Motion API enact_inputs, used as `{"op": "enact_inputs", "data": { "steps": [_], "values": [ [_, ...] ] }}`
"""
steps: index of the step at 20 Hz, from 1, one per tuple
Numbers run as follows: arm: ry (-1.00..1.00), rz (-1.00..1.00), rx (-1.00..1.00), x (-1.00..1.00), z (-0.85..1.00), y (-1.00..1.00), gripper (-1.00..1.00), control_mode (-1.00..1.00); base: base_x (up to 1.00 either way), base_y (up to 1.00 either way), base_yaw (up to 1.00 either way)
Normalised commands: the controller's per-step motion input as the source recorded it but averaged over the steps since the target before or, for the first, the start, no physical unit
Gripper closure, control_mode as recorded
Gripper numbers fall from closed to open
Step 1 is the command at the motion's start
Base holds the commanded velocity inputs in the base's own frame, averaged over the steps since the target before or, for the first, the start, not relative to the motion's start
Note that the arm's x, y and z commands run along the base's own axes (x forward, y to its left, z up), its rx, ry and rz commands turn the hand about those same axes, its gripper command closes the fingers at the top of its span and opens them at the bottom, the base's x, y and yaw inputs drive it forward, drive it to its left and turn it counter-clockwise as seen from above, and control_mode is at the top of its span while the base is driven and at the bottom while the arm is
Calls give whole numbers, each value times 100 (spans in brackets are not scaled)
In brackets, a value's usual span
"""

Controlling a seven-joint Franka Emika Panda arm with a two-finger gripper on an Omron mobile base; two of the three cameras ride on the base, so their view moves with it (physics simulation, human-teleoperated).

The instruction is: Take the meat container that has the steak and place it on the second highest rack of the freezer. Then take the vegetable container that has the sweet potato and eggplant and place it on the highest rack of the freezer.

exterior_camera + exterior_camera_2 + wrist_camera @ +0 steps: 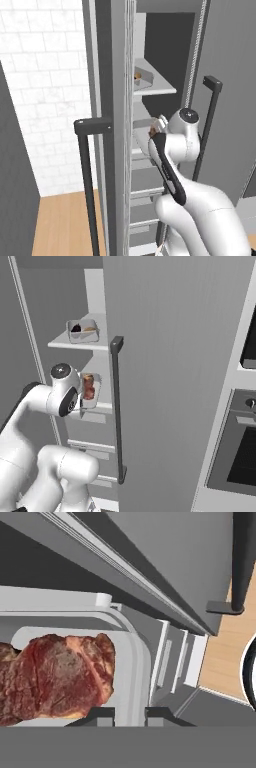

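Observation:
The freezer (95, 286) stands open. In the hand view my gripper (130, 716) is shut on the near rim of the white meat container (132, 662), and the red-brown steak (60, 674) lies in it. The same container (91, 391) sits at the level of the lower pale shelf board (102, 406), close in front of my wrist. Whether it rests on the board I cannot tell. The vegetable container (82, 331) stands on the highest rack (75, 345), with the dark eggplant (76, 329) and the orange sweet potato (90, 329) inside.
The open freezer door (170, 356) with its dark bar handle (117, 406) stands left of the arm. Grey drawers (90, 448) lie below the shelves. A black oven (242, 456) is at the far right. Another dark handle (87, 175) stands to the right.

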Motion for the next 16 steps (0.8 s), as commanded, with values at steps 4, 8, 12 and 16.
{"op": "enact_inputs", "data": {
  "steps": [4, 8, 12, 16],
  "values": [
    [3, 0, 0, 68, -10, 13, 100, -100, 0, 0, 0],
    [2, 0, 0, 62, -5, 10, 100, -100, 0, 0, 0],
    [0, -2, 0, 46, -6, 0, 100, -100, 0, 0, 0],
    [0, -8, 0, 37, -15, 0, 100, -100, 0, 0, 0]
  ]
}}
